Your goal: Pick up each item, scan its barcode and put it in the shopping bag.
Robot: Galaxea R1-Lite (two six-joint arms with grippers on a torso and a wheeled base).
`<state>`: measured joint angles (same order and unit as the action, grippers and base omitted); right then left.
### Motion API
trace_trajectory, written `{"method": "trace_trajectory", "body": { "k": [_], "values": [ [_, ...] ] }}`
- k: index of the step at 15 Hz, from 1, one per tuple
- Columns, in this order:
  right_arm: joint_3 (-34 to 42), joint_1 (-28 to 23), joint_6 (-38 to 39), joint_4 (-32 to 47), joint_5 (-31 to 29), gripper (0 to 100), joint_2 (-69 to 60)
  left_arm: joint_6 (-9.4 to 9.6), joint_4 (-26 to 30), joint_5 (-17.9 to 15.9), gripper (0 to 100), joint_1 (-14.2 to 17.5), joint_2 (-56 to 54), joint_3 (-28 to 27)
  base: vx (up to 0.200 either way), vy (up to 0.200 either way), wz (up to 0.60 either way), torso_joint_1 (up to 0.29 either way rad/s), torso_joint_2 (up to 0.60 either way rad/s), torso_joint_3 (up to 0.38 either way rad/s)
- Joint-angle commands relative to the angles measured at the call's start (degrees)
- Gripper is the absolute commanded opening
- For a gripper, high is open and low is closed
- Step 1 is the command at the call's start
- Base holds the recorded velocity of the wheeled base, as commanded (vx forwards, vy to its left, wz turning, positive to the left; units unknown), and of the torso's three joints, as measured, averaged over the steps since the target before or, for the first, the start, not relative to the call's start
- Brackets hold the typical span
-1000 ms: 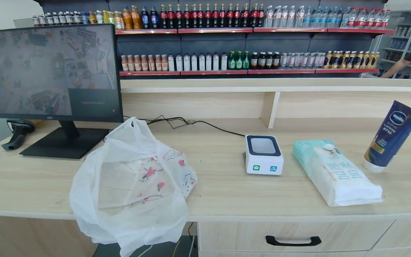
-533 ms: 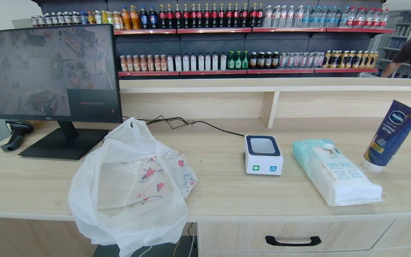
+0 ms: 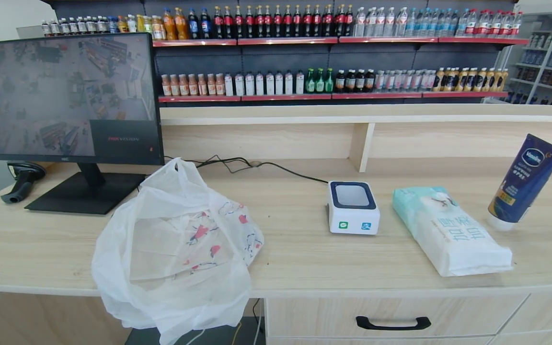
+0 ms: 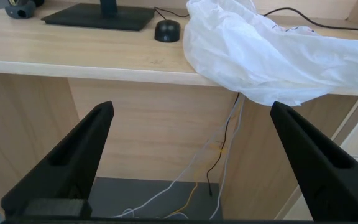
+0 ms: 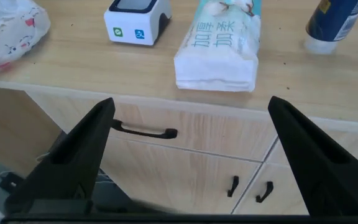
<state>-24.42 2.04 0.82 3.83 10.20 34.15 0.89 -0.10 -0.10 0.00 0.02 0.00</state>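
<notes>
Both pincers gape open and empty: left pincer (image 4: 191,115) hangs below the surface (image 3: 304,258) edge with the shopping bag (image 3: 175,254) ahead and above it; right pincer (image 5: 191,106) sits low before the drawer (image 5: 185,149), tissue pack (image 5: 219,46) ahead and above, lotion tube (image 5: 331,22) farther to its right, scanner (image 5: 135,22) to its left. Pack looks light, soft, slick-wrapped, so probably best pinched across its narrow width; tube looks stiffer, heavier, tilted, may tip. Print on pack, tube and scanner, left unread.

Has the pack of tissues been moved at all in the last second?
No. The pack of tissues lies as before beside the white scanner, with the same gap between them; only the camera shifted slightly.
</notes>
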Motion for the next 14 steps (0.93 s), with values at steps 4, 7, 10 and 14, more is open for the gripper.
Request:
{"method": "trace_trajectory", "body": {
  "k": [4,7,10,14],
  "values": [
    [-18.6,0.8,-0.3,-0.2,1.8,100,26.1,-0.01,0.0,0.0,100,0.0,0.0,0.0,0.0,0.0,0.0,0.0,0.0,0.0],
    [-22.0,0.7,-0.3,0.2,1.1,100,31.5,-0.01,0.0,0.0,100,0.0,0.0,0.0,0.0,0.0,0.0,0.0,0.0,0.0],
    [-23.6,2.4,-0.4,3.6,-1.7,100,34.2,-0.01,0.0,0.0,100,0.0,0.0,0.0,0.0,0.0,0.0,0.0,0.0,0.0],
    [-28.8,6.0,-0.4,10.1,-4.1,100,39.4,-0.01,0.0,0.0,100,0.0,0.0,0.0,0.0,0.0,0.0,0.0,0.0,0.0]
  ]
}}
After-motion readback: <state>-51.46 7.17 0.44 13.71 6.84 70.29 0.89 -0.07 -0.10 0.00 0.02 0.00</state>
